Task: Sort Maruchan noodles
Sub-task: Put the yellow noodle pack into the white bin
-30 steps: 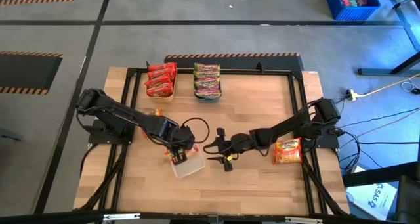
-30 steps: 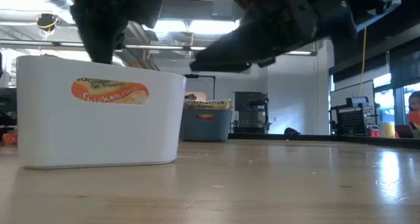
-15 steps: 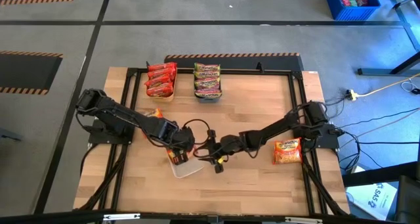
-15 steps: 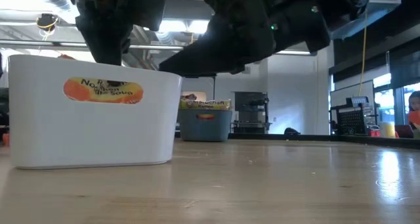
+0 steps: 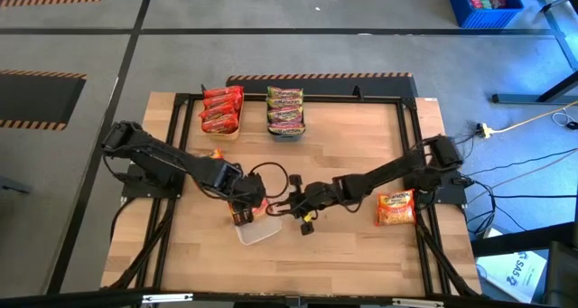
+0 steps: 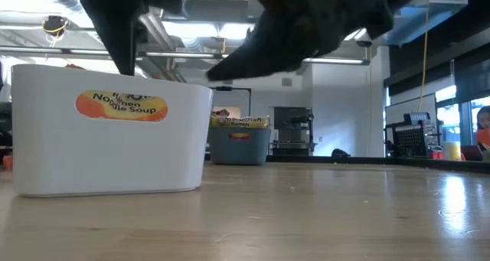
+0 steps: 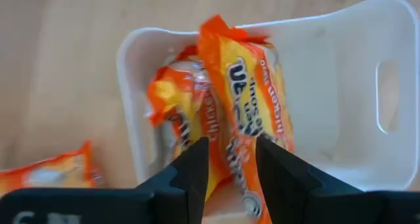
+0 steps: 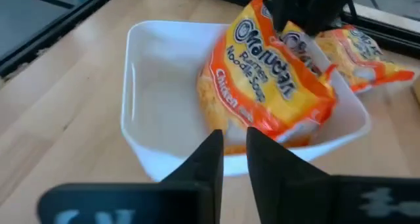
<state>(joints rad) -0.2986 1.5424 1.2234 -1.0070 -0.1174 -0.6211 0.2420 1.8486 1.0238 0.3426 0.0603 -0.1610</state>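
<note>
An orange Maruchan packet (image 7: 246,106) stands on edge in the white tray (image 5: 262,231), leaning on a second orange packet (image 7: 176,115). My left gripper (image 7: 233,168) hangs over the tray, pointing down, open, a finger on each side of the standing packet's upper edge. My right gripper (image 8: 234,148) slants down at the tray's right wall (image 8: 197,168), its fingers nearly together with nothing between them. Two more orange packets lie flat on the table, one behind the tray (image 5: 214,154) and one at the right (image 5: 396,207). My left gripper has the standing packet's upper edge (image 7: 236,142) between its parted fingers, which come from above; whether they touch it I cannot tell. The packet's lower end rests in the tray. My right gripper's fingertips (image 8: 216,140) reach the tray's rim; whether they touch it I cannot tell.
At the far edge a yellow tray (image 5: 221,111) holds red packets and a blue-grey tray (image 5: 285,114) holds green-edged ones. A black frame (image 5: 181,105) runs round the tabletop. Bare wood lies near the front edge and between the trays and the arms.
My right gripper has moved toward the table's left, up to the white tray, and its fingers have drawn together. The tray has slid a little toward the left. The packet under my left gripper has shifted inside the tray, so other print shows through the wall.
</note>
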